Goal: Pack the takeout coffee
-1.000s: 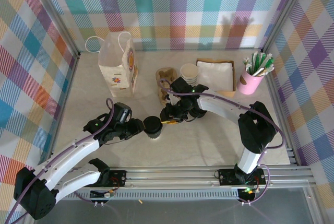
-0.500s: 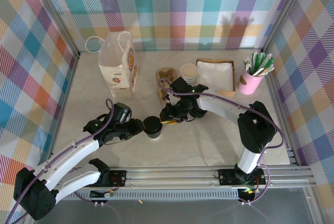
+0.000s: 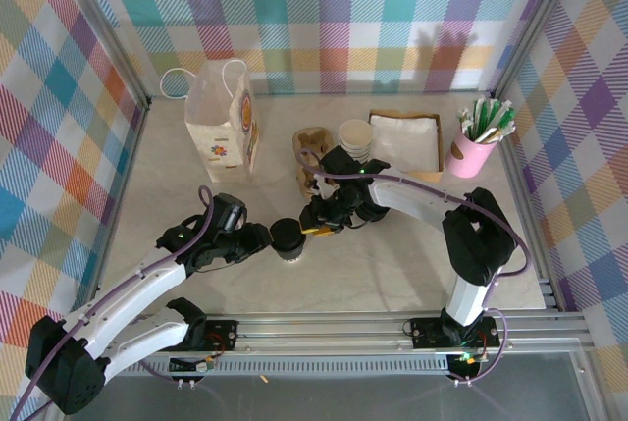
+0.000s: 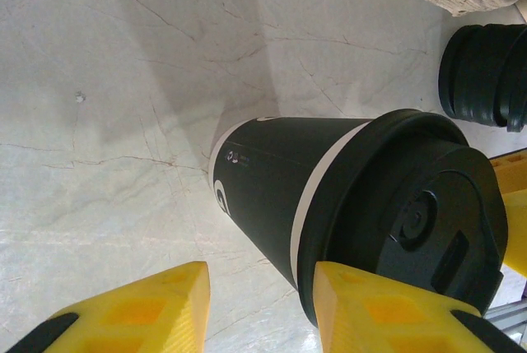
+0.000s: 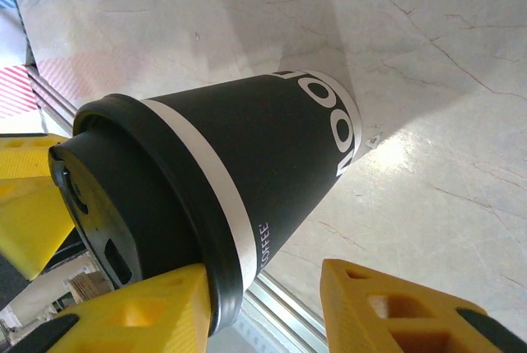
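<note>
Upright on the bench, midway along and toward the near edge: the takeout coffee, black lid on. Just beside it on one flank, the left gripper, released, jaws spread. On the other flank, the right gripper, likewise released. Toward the far edge, a paper bag.

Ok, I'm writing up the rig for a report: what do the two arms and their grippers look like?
Both the left arm and the right arm have white link shells, black joint housings and a thin purple cable looping alongside. The left gripper and the right gripper have black bodies and blocky yellow fingers with moulded recesses.
</note>
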### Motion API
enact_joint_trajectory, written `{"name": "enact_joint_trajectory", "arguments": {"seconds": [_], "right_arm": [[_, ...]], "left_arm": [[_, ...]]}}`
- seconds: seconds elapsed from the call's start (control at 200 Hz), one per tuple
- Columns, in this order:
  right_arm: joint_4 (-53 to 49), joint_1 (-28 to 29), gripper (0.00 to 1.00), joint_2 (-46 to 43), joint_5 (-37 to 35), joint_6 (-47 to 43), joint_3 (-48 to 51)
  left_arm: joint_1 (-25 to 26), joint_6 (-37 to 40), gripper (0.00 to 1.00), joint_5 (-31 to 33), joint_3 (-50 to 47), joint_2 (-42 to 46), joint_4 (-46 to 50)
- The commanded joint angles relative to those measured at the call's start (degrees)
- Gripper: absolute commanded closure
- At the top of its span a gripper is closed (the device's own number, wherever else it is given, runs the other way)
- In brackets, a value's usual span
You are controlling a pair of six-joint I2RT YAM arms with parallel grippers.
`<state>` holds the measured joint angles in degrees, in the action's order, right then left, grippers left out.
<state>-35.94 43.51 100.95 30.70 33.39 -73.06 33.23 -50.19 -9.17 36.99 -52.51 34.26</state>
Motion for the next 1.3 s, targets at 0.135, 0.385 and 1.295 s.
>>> {"name": "enact_joint_trajectory", "arguments": {"seconds": [0.135, 0.385, 1.295], "right_arm": [[-0.5, 1.0, 0.6, 1.9, -0.9, -1.5, 2.4], [8.7, 0.9, 0.62, 1.5, -0.6, -2.8, 9.4], [2.9, 1.0, 0.58, -4.4, -1.3, -1.8, 4.8]], "left_arm": [[-0.5, -0.7, 0.62, -0.4, -2.1, -0.5, 2.0], [-0.5, -0.9, 0.62, -0.5, -3.2, -0.8, 1.9], [-0.5, 10.0, 0.61, 3.5, 10.0, -5.3, 8.7]]}}
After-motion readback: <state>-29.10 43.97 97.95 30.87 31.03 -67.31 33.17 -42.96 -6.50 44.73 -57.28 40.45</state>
